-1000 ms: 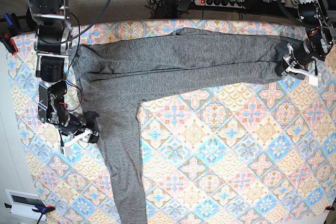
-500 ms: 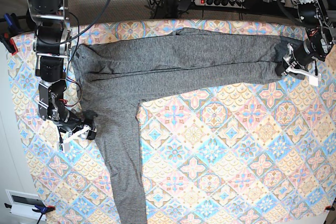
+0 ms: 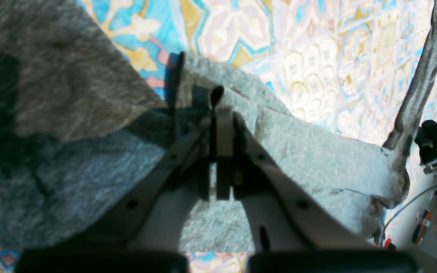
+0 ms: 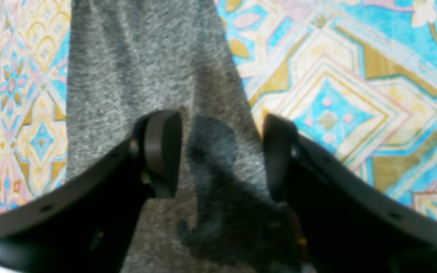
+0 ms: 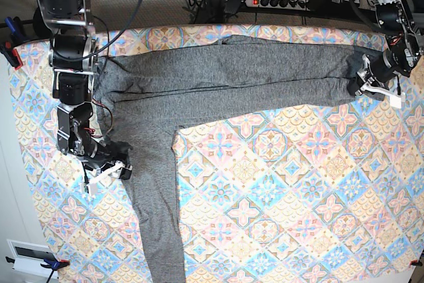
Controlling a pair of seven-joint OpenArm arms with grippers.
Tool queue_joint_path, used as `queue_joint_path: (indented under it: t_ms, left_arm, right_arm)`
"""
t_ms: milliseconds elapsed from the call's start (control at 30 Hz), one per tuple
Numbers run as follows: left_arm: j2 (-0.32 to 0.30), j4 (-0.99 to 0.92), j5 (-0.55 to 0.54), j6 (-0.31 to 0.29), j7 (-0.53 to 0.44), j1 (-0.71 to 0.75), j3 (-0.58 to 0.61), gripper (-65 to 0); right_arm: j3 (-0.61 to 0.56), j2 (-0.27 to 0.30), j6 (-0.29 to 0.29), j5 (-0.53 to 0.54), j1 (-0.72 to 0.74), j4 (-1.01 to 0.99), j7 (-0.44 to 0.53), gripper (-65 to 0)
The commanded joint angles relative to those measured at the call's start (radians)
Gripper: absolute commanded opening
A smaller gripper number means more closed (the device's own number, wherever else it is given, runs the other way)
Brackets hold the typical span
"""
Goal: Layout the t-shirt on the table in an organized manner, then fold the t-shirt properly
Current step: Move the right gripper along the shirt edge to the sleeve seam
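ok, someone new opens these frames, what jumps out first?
The dark-grey t-shirt, sprawled in an L: one long band across the far side of the table, another running down toward the near edge. Next, the loud pastel diamond-tile cloth covering that table. Then the arms: the left pincer shut on the garment's end at the base view's right, the right pincer open over the fabric's edge at that view's left.

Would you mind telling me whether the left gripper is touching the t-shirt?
Touching. In the left wrist view the left gripper has its fingers shut on a raised fold of the t-shirt.
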Motion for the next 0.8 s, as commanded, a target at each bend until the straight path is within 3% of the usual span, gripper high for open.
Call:
queue_joint_path:
  t_ms: [0, 333, 600, 767]
  left_arm:
    - [-0.021, 0.014, -0.018, -0.005, -0.007, -0.006, -0.008, -65.0]
    - [-0.021, 0.014, -0.018, -0.005, -0.007, -0.007, -0.008, -65.0]
    - [-0.021, 0.014, -0.018, -0.005, -0.007, -0.009, -0.008, -65.0]
    - [-0.021, 0.014, -0.018, -0.005, -0.007, -0.009, -0.008, -65.0]
  right_arm:
    - [-0.003, -0.001, 0.007, -0.002, 0.018, 0.006, -0.035, -32.1]
    - [-0.003, -0.004, 0.007, -0.002, 0.018, 0.003, -0.036, -33.3]
    - [-0.003, -0.006, 0.007, -0.003, 0.018, 0.001, -0.035, -53.2]
    - [-0.003, -0.006, 0.007, -0.003, 0.018, 0.006, -0.035, -54.9]
